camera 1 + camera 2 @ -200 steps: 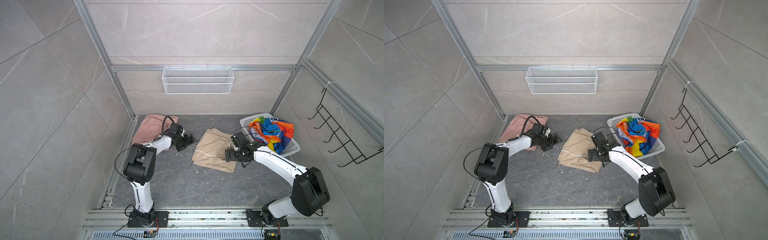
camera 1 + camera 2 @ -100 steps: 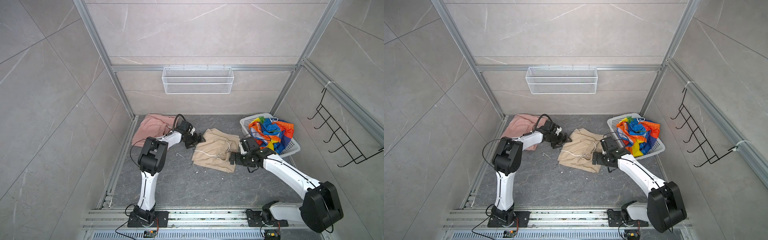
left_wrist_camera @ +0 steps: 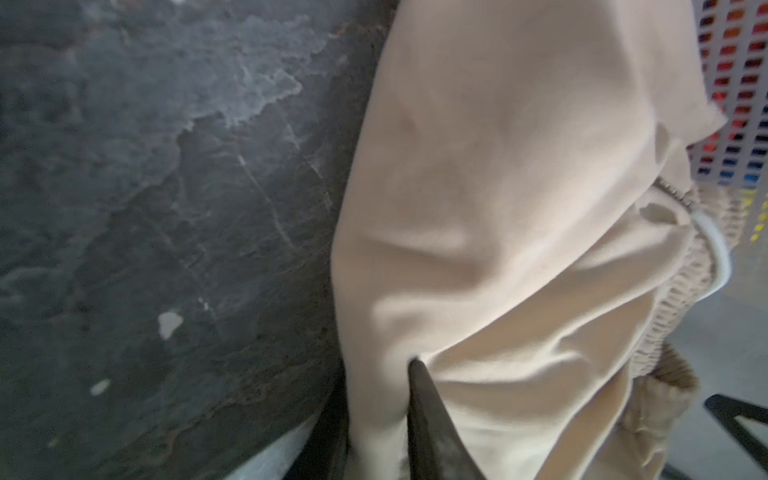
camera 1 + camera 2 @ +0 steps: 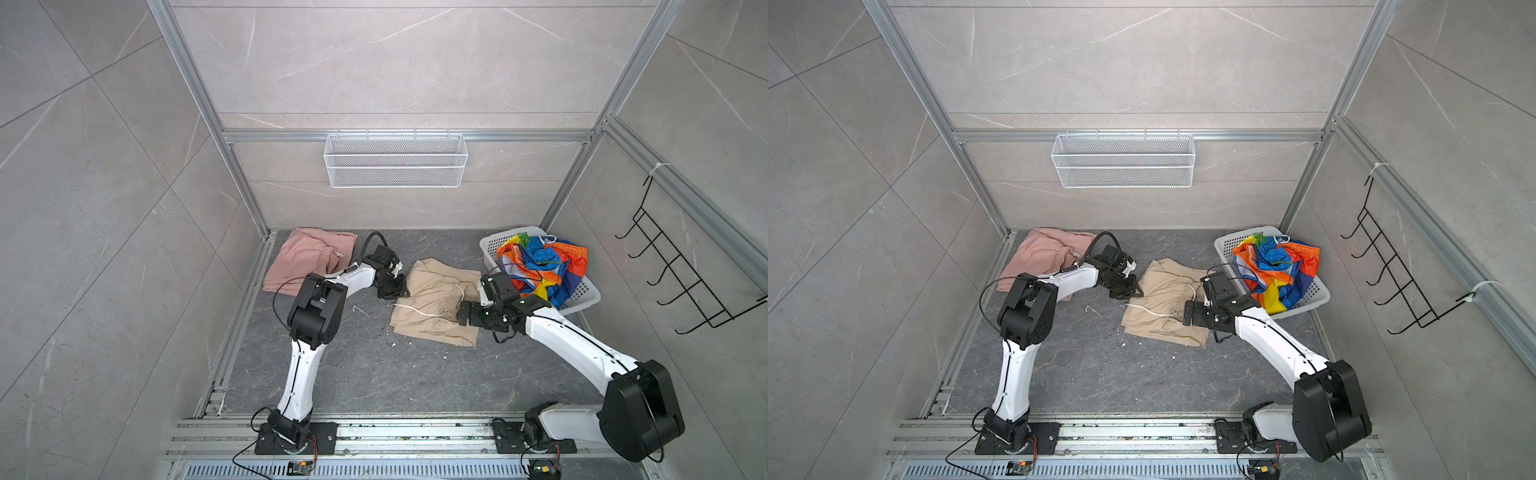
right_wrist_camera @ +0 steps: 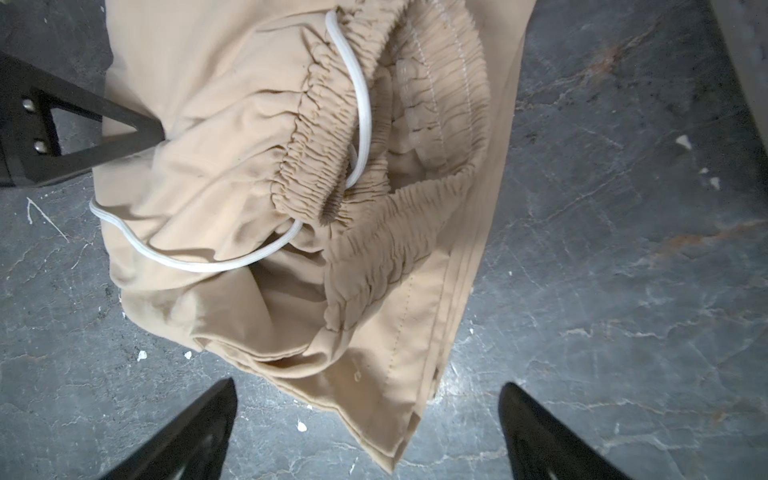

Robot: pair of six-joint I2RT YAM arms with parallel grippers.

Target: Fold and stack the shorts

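The beige shorts [image 4: 432, 303] [image 4: 1163, 307] lie crumpled mid-floor, their white drawstring [image 5: 361, 104] loose. My left gripper [image 4: 395, 291] [image 3: 378, 374] is shut on a fold at their left edge [image 3: 498, 166]; its black finger [image 5: 104, 141] also shows in the right wrist view. My right gripper [image 4: 463, 313] [image 5: 368, 386] is open at their right side, a folded corner [image 5: 395, 436] lying between its fingers. The salmon-pink shorts [image 4: 309, 259] [image 4: 1042, 253] lie folded at the back left. The rainbow-striped shorts [image 4: 540, 266] [image 4: 1275, 266] sit bunched in the basket.
The white perforated basket [image 4: 582, 299] [image 4: 1225, 241] stands at the back right, close behind my right arm. A white wire basket [image 4: 395, 166] hangs on the back wall and a black hook rack [image 4: 685, 291] on the right wall. White crumbs dot the dark floor [image 4: 374, 374].
My left gripper moved right from beside the pink shorts to the beige shorts' left edge and shut on the fabric. My right gripper stayed at their right side, still open.
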